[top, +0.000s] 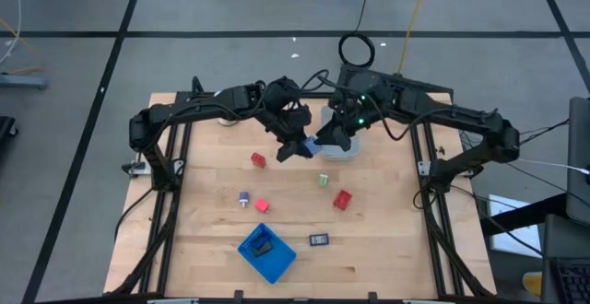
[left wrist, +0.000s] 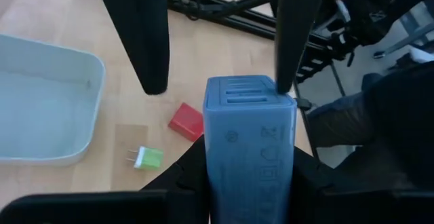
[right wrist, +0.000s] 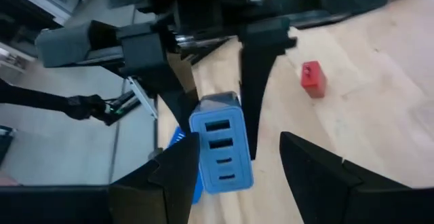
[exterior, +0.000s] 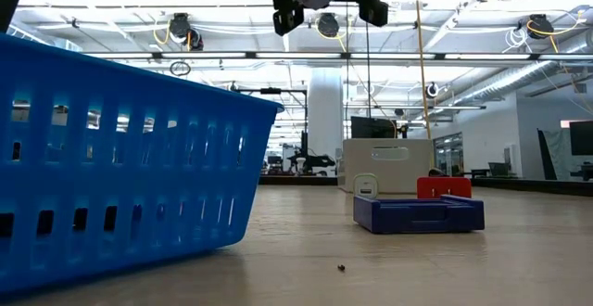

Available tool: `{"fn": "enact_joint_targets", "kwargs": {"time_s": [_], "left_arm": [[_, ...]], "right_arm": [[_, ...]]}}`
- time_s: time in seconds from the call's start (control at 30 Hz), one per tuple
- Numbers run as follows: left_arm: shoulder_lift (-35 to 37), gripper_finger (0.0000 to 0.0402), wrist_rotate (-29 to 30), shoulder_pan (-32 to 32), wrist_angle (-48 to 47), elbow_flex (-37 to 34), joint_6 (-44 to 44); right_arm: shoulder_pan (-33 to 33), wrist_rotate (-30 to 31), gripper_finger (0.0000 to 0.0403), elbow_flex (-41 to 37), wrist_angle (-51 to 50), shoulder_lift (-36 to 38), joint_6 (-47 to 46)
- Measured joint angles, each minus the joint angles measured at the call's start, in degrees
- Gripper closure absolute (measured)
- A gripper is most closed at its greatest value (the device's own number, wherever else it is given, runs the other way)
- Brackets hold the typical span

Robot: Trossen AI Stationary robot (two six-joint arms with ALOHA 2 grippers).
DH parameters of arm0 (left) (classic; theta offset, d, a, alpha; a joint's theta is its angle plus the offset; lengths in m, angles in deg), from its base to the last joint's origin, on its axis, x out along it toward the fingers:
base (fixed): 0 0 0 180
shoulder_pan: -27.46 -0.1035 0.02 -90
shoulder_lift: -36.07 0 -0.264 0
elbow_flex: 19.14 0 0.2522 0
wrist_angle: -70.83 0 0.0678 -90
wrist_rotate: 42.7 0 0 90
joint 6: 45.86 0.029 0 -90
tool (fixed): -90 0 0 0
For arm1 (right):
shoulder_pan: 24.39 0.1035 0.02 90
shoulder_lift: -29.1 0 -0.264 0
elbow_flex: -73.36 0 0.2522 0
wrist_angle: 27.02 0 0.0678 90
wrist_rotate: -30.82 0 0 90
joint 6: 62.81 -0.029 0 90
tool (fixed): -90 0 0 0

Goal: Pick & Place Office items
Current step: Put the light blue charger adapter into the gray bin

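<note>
Overhead, left gripper (top: 297,147): closed on one end of the pale blue block (top: 312,144), held above the table (top: 387,249).
Right gripper (top: 334,141): at the block's other end, facing the left gripper.
White bin (top: 348,153): under the right gripper.
Red block (top: 258,159): on the wood just beside the left gripper.
Green bit (top: 324,180): near, below both grippers.
Purple bit (top: 244,198), black rectangle (top: 319,239), blue basket (top: 267,253): well apart from both grippers.

Low view, blue basket (exterior: 120,158): closest to the camera.
Dark blue tray (exterior: 419,213): on the table farther back.

Left wrist view, pale blue block (left wrist: 249,149): clamped between this arm's own fingers.
Right gripper fingers (left wrist: 152,41): spread; one touches the block's far corner, the other stands clear.
Red block (left wrist: 186,121), green bit (left wrist: 148,158): on the table beyond the grip.

Right wrist view, pale blue block (right wrist: 220,153): port face toward the right gripper (right wrist: 237,156), between its parted fingers.
</note>
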Motion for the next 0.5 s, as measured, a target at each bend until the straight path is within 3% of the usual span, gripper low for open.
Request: {"fn": "enact_joint_targets", "kwargs": {"time_s": [0.5], "left_arm": [[-0.02,0.0286,-2.46,-0.64,0.01,0.02,-0.40]], "right_arm": [[2.36,0.24,0.0206,-1.04,6.03,0.04,-3.65]]}}
